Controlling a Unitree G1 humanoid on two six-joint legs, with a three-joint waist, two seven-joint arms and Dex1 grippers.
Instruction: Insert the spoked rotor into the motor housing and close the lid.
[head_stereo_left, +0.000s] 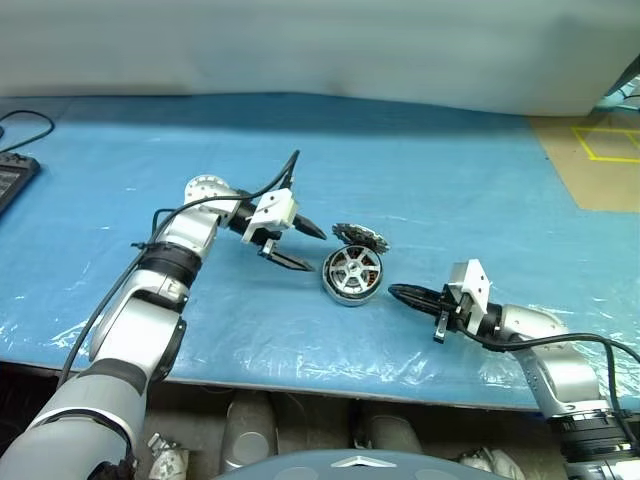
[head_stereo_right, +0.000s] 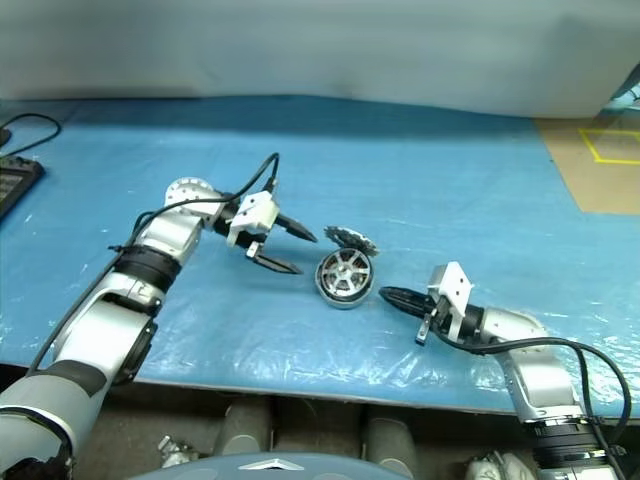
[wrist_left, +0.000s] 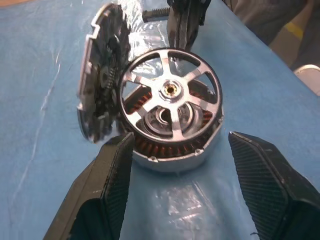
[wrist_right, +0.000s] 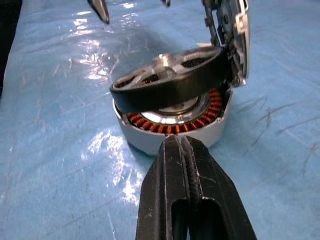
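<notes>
The spoked rotor (wrist_left: 170, 92) rests tilted on the motor housing (wrist_left: 172, 156), one side raised above the copper winding ring (wrist_right: 172, 126). The housing's lid (head_stereo_left: 360, 238) stands propped open at the far side of the housing (head_stereo_left: 350, 290). My left gripper (head_stereo_left: 302, 247) is open just to the left of the housing, its fingers (wrist_left: 115, 165) pointing towards it and apart from it. To the housing's right my right gripper (head_stereo_left: 402, 293) is shut on nothing, its tip (wrist_right: 186, 145) close to the housing wall.
The blue plastic-covered table (head_stereo_left: 450, 180) stretches all around the housing. A black device (head_stereo_left: 12, 182) with a cable lies at the far left edge. A brown surface with yellow tape (head_stereo_left: 600, 150) borders the table at the far right.
</notes>
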